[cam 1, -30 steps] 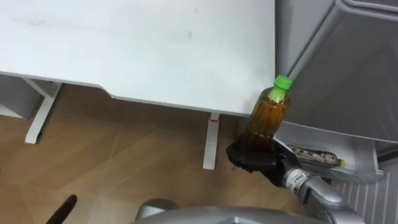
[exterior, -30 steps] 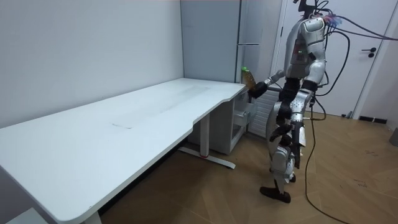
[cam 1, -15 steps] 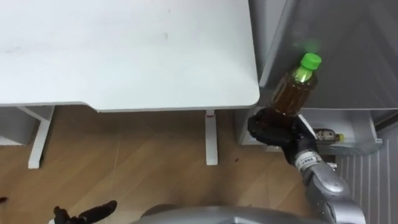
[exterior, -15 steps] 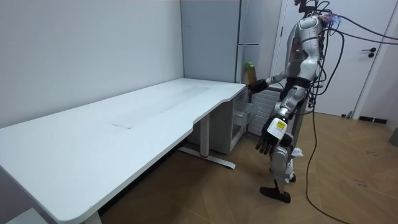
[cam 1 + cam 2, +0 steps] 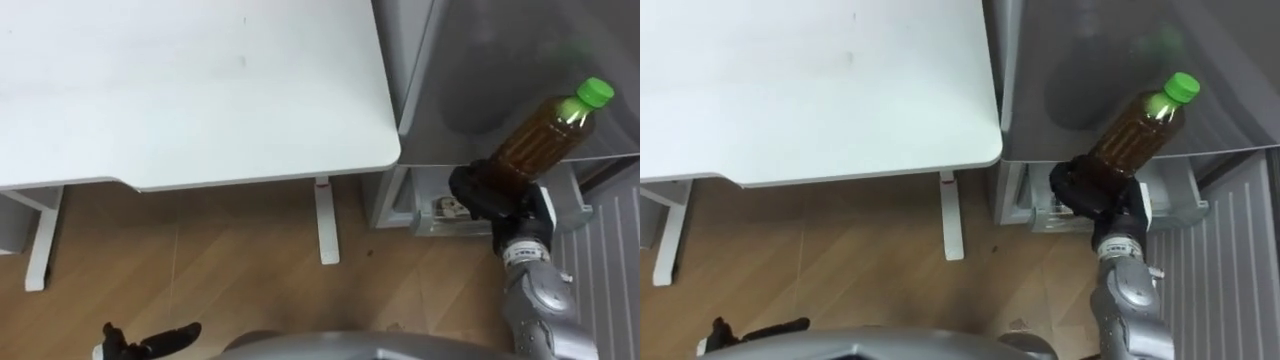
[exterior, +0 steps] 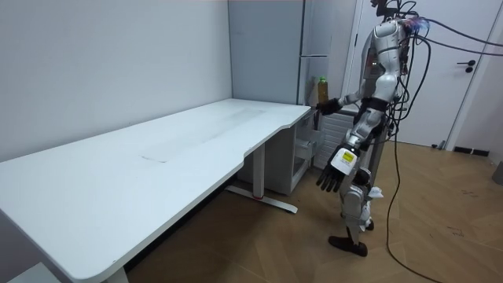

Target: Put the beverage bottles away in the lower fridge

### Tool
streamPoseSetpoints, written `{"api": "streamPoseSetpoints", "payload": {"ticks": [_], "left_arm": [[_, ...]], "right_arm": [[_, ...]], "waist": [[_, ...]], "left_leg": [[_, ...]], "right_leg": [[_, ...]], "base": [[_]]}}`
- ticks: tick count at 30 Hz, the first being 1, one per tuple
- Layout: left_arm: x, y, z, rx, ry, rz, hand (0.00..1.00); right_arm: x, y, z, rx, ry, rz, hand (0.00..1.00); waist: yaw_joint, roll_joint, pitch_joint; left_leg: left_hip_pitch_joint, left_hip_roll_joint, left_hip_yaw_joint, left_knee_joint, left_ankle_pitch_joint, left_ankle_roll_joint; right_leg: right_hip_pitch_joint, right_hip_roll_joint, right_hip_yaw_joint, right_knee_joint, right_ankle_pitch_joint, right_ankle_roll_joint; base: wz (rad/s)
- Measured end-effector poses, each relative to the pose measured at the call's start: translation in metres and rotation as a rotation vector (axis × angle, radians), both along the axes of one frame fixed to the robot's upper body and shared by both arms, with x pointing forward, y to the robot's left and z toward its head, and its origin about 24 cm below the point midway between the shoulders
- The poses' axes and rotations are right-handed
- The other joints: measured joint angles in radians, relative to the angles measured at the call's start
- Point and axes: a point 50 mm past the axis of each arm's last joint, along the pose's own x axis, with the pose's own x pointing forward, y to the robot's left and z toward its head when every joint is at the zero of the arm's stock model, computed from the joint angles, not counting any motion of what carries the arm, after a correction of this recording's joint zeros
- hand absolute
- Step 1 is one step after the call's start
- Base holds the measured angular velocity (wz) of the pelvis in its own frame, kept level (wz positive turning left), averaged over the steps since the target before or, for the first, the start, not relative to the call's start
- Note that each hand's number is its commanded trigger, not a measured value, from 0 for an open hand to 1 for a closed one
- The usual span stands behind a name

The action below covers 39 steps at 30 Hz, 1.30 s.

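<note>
White table [image 5: 200, 90] left, grey fridge [image 5: 480, 60] ahead. Right hand [image 5: 485, 192] fingers wrapped round bottle [image 5: 535, 140] base, cap tilted up toward fridge. Open lower compartment [image 5: 412, 200] just below hand. Left hand [image 5: 150, 343] hangs low, fingers loose.

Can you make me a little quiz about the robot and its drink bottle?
1. True or false: the bottle is held up in front of the grey fridge.
2. What colour is the bottle's cap? A) red B) green C) blue
3. Fill in: the robot's ___ hand is curled round the bottle.

Key: 1 true. 2 B. 3 right: the right hand grips the bottle's lower part.
</note>
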Motion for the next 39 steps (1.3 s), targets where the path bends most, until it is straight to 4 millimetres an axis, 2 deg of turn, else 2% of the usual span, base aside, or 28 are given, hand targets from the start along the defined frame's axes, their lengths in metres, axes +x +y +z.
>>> {"api": "streamPoseSetpoints", "payload": {"ticks": [5,8,16,21,25,28,31,34,35,37,39], "left_arm": [[0.001,-0.003,-0.001,-0.040,-0.008,-0.024,0.00],[0.001,-0.006,-0.003,-0.072,-0.003,-0.043,0.00],[0.002,-0.008,-0.003,-0.099,-0.008,-0.080,0.00],[-0.001,-0.007,-0.003,-0.098,0.011,-0.122,0.00],[-0.001,-0.008,-0.004,-0.111,0.030,-0.178,0.00],[0.001,-0.008,-0.005,-0.140,0.033,-0.192,0.00],[0.005,-0.006,-0.004,-0.142,0.019,-0.190,0.00],[0.014,-0.004,-0.005,-0.141,0.027,-0.213,0.00],[0.017,-0.004,-0.006,-0.146,0.033,-0.215,0.00],[0.025,-0.005,-0.006,-0.152,0.027,-0.220,0.00],[0.036,-0.002,-0.005,-0.144,0.017,-0.233,0.00]], "right_arm": [[-0.010,-0.001,-0.010,0.030,0.046,-0.030,1.00],[-0.015,-0.005,-0.016,0.082,0.067,-0.085,1.00],[-0.023,-0.014,-0.023,0.226,0.078,-0.233,1.00],[-0.020,-0.020,-0.033,0.293,0.106,-0.309,1.00],[-0.021,-0.023,-0.040,0.353,0.121,-0.378,1.00],[-0.015,-0.023,-0.038,0.434,0.083,-0.414,1.00],[-0.001,-0.027,-0.037,0.475,0.057,-0.439,1.00],[0.020,-0.033,-0.032,0.503,0.025,-0.462,1.00],[0.029,-0.035,-0.032,0.510,0.025,-0.468,1.00],[0.040,-0.039,-0.027,0.512,0.014,-0.470,1.00],[0.054,-0.040,-0.023,0.525,-0.007,-0.462,1.00]], "waist": [[-0.004,0.000,0.0006],[-0.020,-0.001,0.0013],[-0.024,-0.008,0.0078],[-0.021,-0.029,0.0179],[-0.018,-0.034,0.0177],[-0.016,-0.032,0.0154],[-0.020,-0.032,0.0149],[-0.014,-0.027,0.0110],[-0.007,-0.032,0.0136],[0.008,-0.033,0.0136],[0.010,-0.047,0.0222]], "left_leg": [[-0.003,0.000,0.000,0.000,0.000,0.000],[-0.006,-0.001,-0.007,0.000,0.000,0.000],[-0.002,0.000,-0.002,0.000,0.000,0.000],[-0.007,0.000,-0.002,0.008,0.000,0.000],[-0.022,-0.002,-0.016,0.018,0.000,0.000],[-0.036,-0.001,-0.023,0.028,0.000,0.000],[-0.065,-0.003,-0.037,0.052,0.000,0.001],[-0.111,-0.002,-0.040,0.080,0.000,0.003],[-0.122,-0.002,-0.040,0.085,0.001,0.005],[-0.156,-0.002,-0.040,0.110,0.002,0.005],[-0.212,-0.003,-0.056,0.154,0.001,0.005]], "right_leg": [[-0.001,0.000,0.000,0.000,0.000,0.000],[-0.002,-0.001,-0.007,0.000,0.000,0.000],[-0.002,0.000,-0.001,0.010,-0.001,0.001],[-0.003,0.000,-0.004,0.011,-0.001,0.001],[-0.006,-0.003,-0.023,0.011,-0.001,0.001],[-0.014,-0.003,-0.030,0.012,-0.001,0.000],[-0.025,-0.007,-0.049,0.020,-0.001,0.000],[-0.072,-0.010,-0.054,0.050,-0.001,0.000],[-0.089,-0.011,-0.054,0.064,-0.001,0.000],[-0.126,-0.015,-0.052,0.095,-0.006,-0.002],[-0.176,-0.020,-0.060,0.143,-0.017,-0.005]], "base": [[0.00],[0.03],[-0.01],[0.00],[0.12],[0.08],[0.18],[0.08],[0.00],[0.03],[0.19]]}}
